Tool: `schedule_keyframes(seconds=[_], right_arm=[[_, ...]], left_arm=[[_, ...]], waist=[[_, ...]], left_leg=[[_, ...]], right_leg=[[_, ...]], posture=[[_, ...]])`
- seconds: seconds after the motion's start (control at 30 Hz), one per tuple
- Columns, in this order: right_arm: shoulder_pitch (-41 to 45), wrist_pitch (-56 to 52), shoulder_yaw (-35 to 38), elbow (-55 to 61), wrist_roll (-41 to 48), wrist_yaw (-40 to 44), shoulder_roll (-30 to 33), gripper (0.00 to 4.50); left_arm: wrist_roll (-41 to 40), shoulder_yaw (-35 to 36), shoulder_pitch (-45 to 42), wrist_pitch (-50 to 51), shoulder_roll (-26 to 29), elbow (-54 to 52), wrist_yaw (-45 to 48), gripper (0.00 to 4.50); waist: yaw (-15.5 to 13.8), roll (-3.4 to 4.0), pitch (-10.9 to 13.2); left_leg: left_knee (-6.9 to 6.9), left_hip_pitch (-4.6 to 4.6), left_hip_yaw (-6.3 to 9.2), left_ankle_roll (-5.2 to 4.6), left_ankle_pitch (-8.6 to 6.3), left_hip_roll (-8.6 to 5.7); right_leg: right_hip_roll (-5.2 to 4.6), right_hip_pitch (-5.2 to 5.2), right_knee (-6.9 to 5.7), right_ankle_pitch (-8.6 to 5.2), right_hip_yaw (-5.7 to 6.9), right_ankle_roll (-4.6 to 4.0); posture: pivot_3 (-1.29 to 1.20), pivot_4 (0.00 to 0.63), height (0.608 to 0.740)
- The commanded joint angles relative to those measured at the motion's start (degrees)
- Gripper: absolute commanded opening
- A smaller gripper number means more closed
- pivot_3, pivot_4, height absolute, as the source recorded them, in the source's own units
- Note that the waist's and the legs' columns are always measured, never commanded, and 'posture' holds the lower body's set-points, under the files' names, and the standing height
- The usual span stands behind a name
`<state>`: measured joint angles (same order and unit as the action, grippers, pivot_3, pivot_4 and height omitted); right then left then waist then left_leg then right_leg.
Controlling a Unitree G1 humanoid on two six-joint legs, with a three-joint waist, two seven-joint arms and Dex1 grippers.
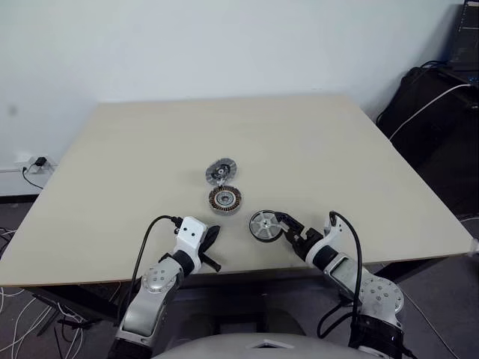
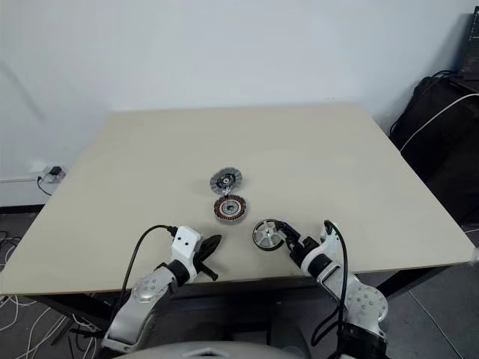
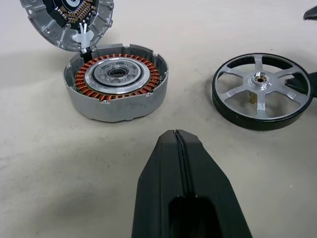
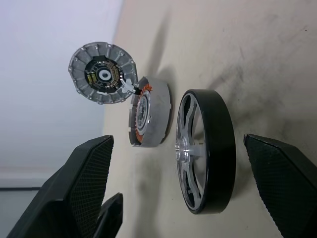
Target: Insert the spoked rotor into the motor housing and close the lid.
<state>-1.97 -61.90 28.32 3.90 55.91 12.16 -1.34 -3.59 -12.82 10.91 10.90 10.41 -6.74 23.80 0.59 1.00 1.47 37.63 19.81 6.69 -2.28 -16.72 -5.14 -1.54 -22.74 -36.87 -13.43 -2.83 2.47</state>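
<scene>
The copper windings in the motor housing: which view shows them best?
The left wrist view: the motor housing is close, its full winding ring visible. The right wrist view shows it edge-on; both head views show it small.

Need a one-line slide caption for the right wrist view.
Open right tool straddles the spoked rotor, motor housing and raised lid beyond.

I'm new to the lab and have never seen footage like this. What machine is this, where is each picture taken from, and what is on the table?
It is a humanoid robot with two arms. Two pictures look down from its head; the other two come from cameras on its wrists. On the table lie three motor parts: the motor housing with copper windings, its lid propped open behind it, and the spoked rotor. The right tool is open around the rotor, not yet gripping. The left tool is shut and holds nothing.
</scene>
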Motion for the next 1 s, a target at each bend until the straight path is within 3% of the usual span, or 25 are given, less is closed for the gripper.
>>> schedule_keyframes(seconds=[0.03,0.13,0.5,0.77,1.0], right_arm=[[-0.3,0.1,0.2,-0.2,3.0,-0.1,-0.3,4.49],[-1.1,0.2,-0.3,-0.5,3.8,-0.5,-0.3,3.91],[-3.0,1.9,-2.0,-0.1,3.2,-2.7,0.2,0.38],[-3.2,2.1,-4.2,0.4,2.6,-4.4,1.2,0.36],[0.2,3.7,-3.7,4.5,8.9,-5.1,-1.5,0.36]], left_arm=[[-0.6,0.5,-0.6,-0.2,0.2,-2.4,0.0,0.00],[-0.6,0.4,-0.8,-0.2,0.3,-2.3,0.2,0.00],[-0.6,0.1,-1.3,0.0,0.4,-1.9,0.5,0.00],[-0.6,0.1,-1.5,0.1,0.3,-1.6,0.4,0.00],[-0.6,0.1,-1.6,0.0,0.3,-1.8,0.3,0.00]], waist=[[0.0,0.00,0.0],[0.0,0.02,0.0],[0.0,0.03,0.0],[0.0,0.04,0.0],[0.1,0.13,0.1]], left_leg=[[0.00,0.01,0.00,0.00,0.00,0.00],[0.00,0.03,-0.01,-0.01,-0.01,0.00],[-0.01,0.05,-0.02,-0.03,-0.02,0.01],[0.00,0.02,-0.01,-0.03,-0.03,0.02],[0.00,0.05,-0.02,-0.03,-0.03,0.02]], right_leg=[[0.00,0.00,0.00,0.00,0.00,0.00],[-0.01,0.01,0.01,0.00,-0.01,0.00],[-0.01,-0.04,0.03,-0.02,-0.01,0.03],[-0.02,-0.04,0.03,-0.03,0.00,0.04],[-0.01,-0.04,0.03,-0.02,-0.01,0.04]], posture=[[0.00,0.000,0.740],[0.00,0.000,0.740],[0.00,0.000,0.740],[0.00,0.000,0.740],[0.00,0.000,0.740]])
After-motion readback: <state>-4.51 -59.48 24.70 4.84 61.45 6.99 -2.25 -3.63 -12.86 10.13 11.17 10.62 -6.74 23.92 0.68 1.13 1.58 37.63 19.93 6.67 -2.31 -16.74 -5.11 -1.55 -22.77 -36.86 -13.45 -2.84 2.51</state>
